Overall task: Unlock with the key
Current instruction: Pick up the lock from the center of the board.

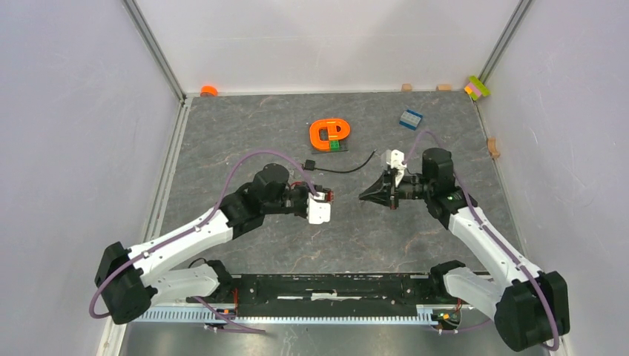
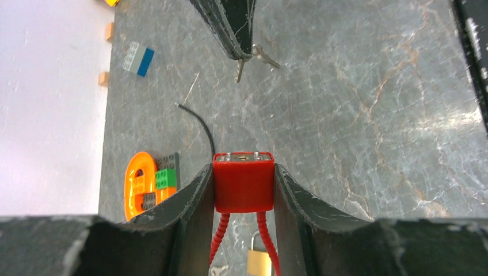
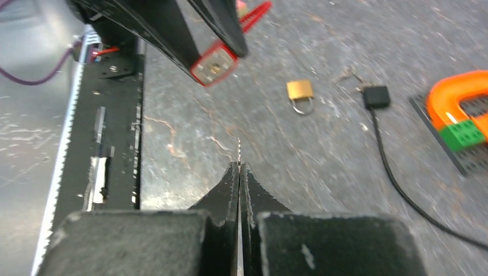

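Secured: left tool (image 2: 243,171) clamps red padlock (image 2: 243,187); right tool (image 3: 239,167) pinches key (image 2: 240,70). Outstanding: key apart from keyhole (image 3: 214,66); insertion, turn both pending.

Orange U-shaped piece (image 1: 328,133), black cable (image 1: 348,171), blue brick (image 1: 410,118) on grey table (image 1: 245,126)

The lock (image 2: 243,181) is clamped in the left end effector (image 1: 320,200), above the surface (image 1: 245,126). Right of the lock and apart from it, the right end effector (image 1: 365,196) pinches the key (image 2: 240,70). Below the lock a padlock (image 3: 300,90) lies on the surface. Behind the lock lies a cable (image 1: 343,170), and farther behind a horseshoe (image 1: 326,133) on a brick plate (image 2: 170,163). A block (image 1: 410,118) lies behind and to the right.
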`<move>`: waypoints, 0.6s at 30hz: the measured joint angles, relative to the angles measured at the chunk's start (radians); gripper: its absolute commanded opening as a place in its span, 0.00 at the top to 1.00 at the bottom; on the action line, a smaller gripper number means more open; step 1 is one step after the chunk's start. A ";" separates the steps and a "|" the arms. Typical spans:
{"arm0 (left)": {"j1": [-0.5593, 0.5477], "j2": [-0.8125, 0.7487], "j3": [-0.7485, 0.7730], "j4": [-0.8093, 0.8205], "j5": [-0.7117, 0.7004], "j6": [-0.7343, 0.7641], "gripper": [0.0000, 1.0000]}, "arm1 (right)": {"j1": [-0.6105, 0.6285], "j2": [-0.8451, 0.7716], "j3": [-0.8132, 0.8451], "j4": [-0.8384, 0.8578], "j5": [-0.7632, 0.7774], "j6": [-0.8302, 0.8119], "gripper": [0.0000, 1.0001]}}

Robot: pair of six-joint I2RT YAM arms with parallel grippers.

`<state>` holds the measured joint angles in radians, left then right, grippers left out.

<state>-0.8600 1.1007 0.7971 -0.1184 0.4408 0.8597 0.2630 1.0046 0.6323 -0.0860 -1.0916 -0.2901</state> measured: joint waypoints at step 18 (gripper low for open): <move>0.039 0.100 0.435 -0.427 -0.487 -0.028 0.98 | 0.108 0.147 0.164 -0.025 0.063 -0.010 1.00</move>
<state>-0.8215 1.2011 1.2320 -0.5457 -0.0460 0.8314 0.3714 1.1515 0.7967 -0.1112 -1.0290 -0.3004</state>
